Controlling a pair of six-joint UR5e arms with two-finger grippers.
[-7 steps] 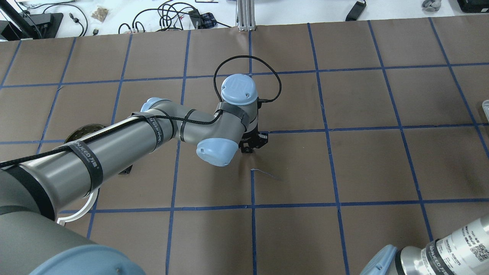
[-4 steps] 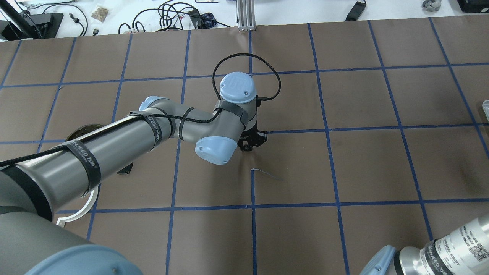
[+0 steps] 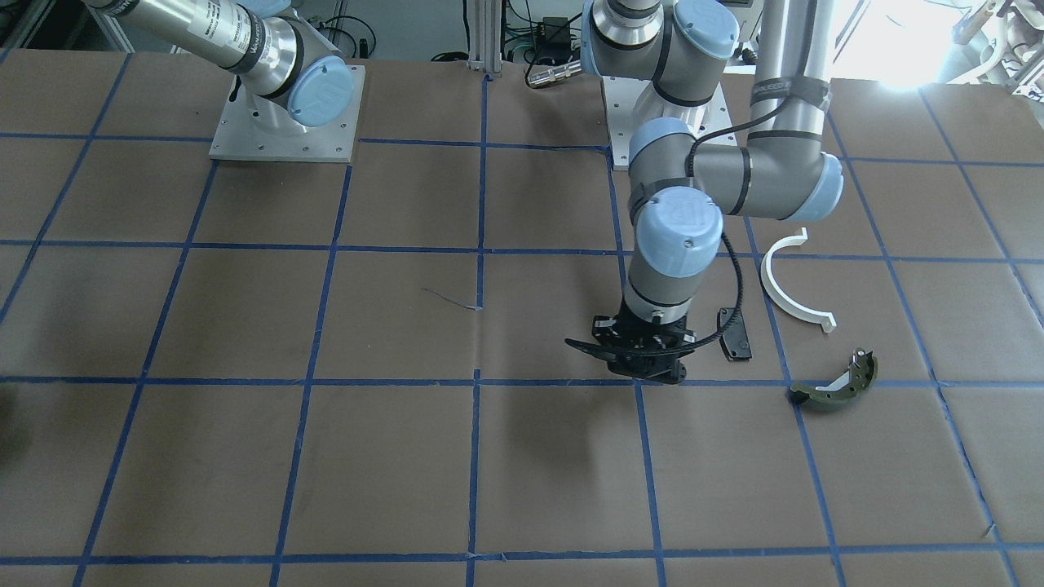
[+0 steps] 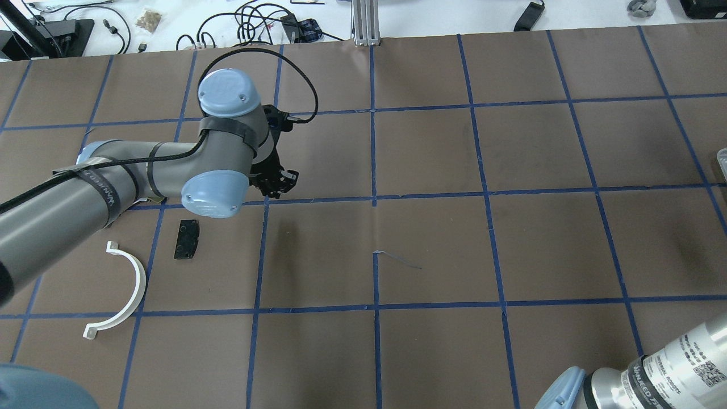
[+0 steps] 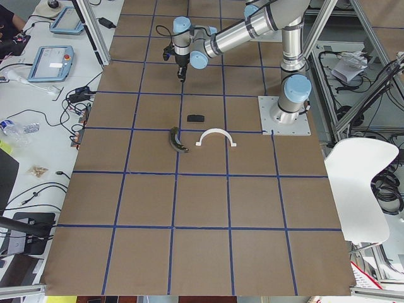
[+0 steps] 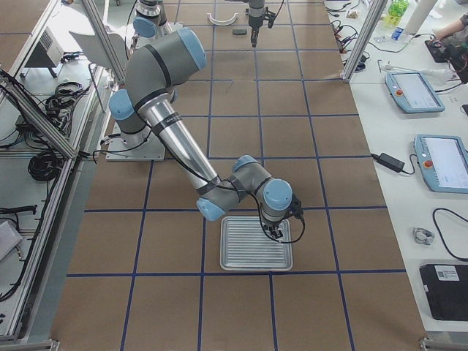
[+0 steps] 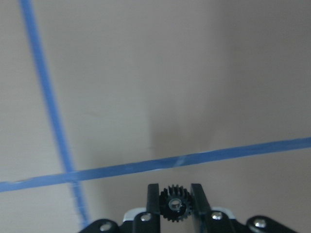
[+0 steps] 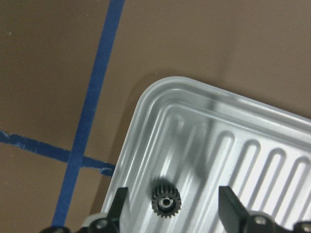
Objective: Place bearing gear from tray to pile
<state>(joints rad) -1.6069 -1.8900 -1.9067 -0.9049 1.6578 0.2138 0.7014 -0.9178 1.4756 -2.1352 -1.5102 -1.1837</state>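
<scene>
My left gripper [image 4: 276, 184] is shut on a small black bearing gear [image 7: 174, 209] and holds it just above the brown paper near a blue tape line. It also shows in the front view [image 3: 644, 364]. The pile lies close by: a black pad [image 4: 187, 239], a white half-ring [image 4: 122, 289] and an olive brake shoe [image 3: 836, 387], which the arm hides in the overhead view. My right gripper [image 8: 173, 206] is open over the ribbed metal tray [image 8: 272, 160], with a second black gear [image 8: 165, 197] lying on the tray between its fingers.
The tray [image 6: 256, 243] sits at the table's right end, far from the pile. Blue tape lines grid the brown paper. Cables and gear lie beyond the far edge [image 4: 244, 25]. The left arm's elbow [image 4: 216, 193] hangs over the pile area.
My left arm has swung left from the table's middle to beside the pile, still holding the gear. The black pad and half-ring are now uncovered.
</scene>
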